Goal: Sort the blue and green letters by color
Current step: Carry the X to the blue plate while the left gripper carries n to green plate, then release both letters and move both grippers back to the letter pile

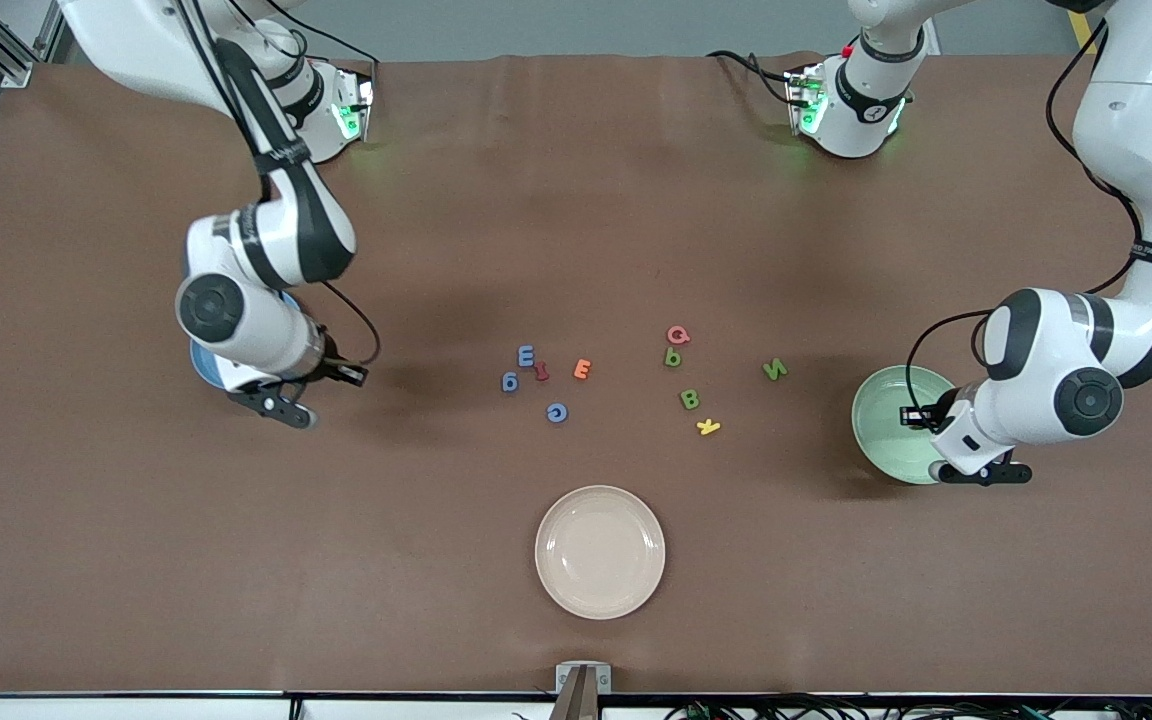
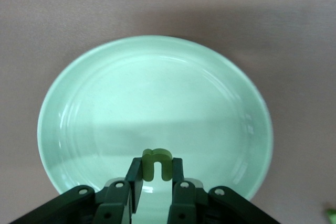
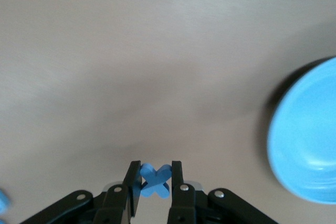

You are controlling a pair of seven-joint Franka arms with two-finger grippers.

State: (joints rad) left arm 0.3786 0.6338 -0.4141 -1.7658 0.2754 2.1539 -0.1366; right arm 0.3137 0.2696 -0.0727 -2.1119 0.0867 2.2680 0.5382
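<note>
Between the jaws of the left gripper (image 2: 156, 182) a green u (image 2: 156, 163) is pinched, jaws closed tight on its sides, and the whole thing is held up over the pale green plate (image 2: 84, 87) at the left arm's end of the table. In the wrist view the plate is seen right underneath the letter, glossy and with nothing else on it.

Over at the right arm's end, the right gripper (image 3: 156, 184) is clamped on a blue x (image 3: 156, 180), also up in the air. The bare brown table (image 1: 136, 560) is seen directly below those jaws, and the blue plate (image 3: 310, 140) is caught just off to one side of them, so the x isn't over the plate at this moment.

The rest of the letters are spread out mid-table, well apart from both sets of jaws. Toward the right arm's end a blue E (image 1: 525, 355), a blue g (image 1: 509, 381) and a blue G (image 1: 557, 411) are found, with a red letter (image 1: 541, 372) and an orange E (image 1: 583, 369) mixed in beside them. Toward the left arm's end a green b (image 1: 673, 357), a green B (image 1: 690, 399) and a green N (image 1: 774, 369) are laid out, plus a pink letter (image 1: 678, 334) touching the b and a yellow letter (image 1: 708, 427) just beside the B.

A cream plate (image 1: 600, 552) is sat nearest the front camera.
</note>
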